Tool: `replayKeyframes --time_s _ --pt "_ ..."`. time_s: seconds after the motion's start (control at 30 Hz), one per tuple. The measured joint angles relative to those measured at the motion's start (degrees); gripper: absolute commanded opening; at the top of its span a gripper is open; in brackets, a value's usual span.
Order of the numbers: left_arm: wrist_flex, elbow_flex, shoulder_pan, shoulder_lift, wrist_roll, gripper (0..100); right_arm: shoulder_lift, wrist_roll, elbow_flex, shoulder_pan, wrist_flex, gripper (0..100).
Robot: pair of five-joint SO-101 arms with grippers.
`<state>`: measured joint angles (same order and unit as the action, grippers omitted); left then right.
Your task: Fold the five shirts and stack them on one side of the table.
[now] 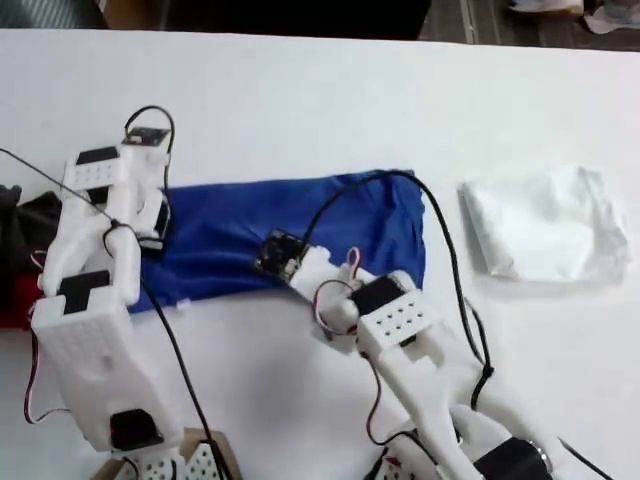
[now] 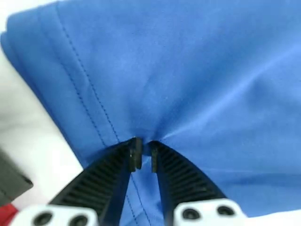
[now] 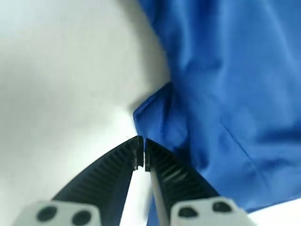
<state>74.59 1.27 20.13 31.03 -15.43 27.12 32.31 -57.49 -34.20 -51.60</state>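
A blue shirt [image 1: 300, 230] lies folded into a long strip across the middle of the white table [image 1: 300, 100]. My left gripper [image 1: 153, 232] is at the strip's left end. In the left wrist view it [image 2: 143, 153] is shut on a pinch of the blue shirt [image 2: 188, 70], and the cloth puckers at the fingertips. My right gripper [image 1: 270, 266] sits at the strip's near edge. In the right wrist view it [image 3: 142, 155] is shut over bare table just short of a corner of the blue shirt [image 3: 225, 84], with nothing seen between the tips.
A folded white shirt [image 1: 545, 225] lies at the right side of the table. Dark and red garments [image 1: 15, 260] are bunched at the left edge beside the left arm. Cables run over the blue shirt. Bare table spreads along the far side.
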Motion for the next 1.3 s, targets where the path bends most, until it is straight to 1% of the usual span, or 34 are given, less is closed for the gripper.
replayKeyframes --time_s 0.1,0.3,0.4,0.57,0.87,0.97,1.13,1.3 --pt "0.0 0.0 0.0 0.0 0.0 7 -1.1 -0.4 -0.2 0.0 2.5 2.2" --pt "0.0 0.0 0.0 0.0 0.0 7 -10.1 -0.6 -0.3 0.1 9.0 2.2" --pt "0.0 0.0 0.0 0.0 0.0 7 -12.7 -0.6 0.6 0.1 9.5 2.2" --pt "0.0 0.0 0.0 0.0 0.0 7 -13.2 -0.6 1.8 0.1 8.1 2.2" --pt "0.0 0.0 0.0 0.0 0.0 7 -13.2 -0.6 7.1 -0.1 -0.3 2.4" --pt "0.0 0.0 0.0 0.0 0.0 7 -13.5 -0.6 8.7 0.1 -0.6 2.9" --pt "0.0 0.0 0.0 0.0 0.0 7 -13.5 -0.6 9.1 0.0 -0.3 11.9" --pt "0.0 0.0 0.0 0.0 0.0 7 -13.5 -0.6 9.1 -0.1 -0.1 9.6"
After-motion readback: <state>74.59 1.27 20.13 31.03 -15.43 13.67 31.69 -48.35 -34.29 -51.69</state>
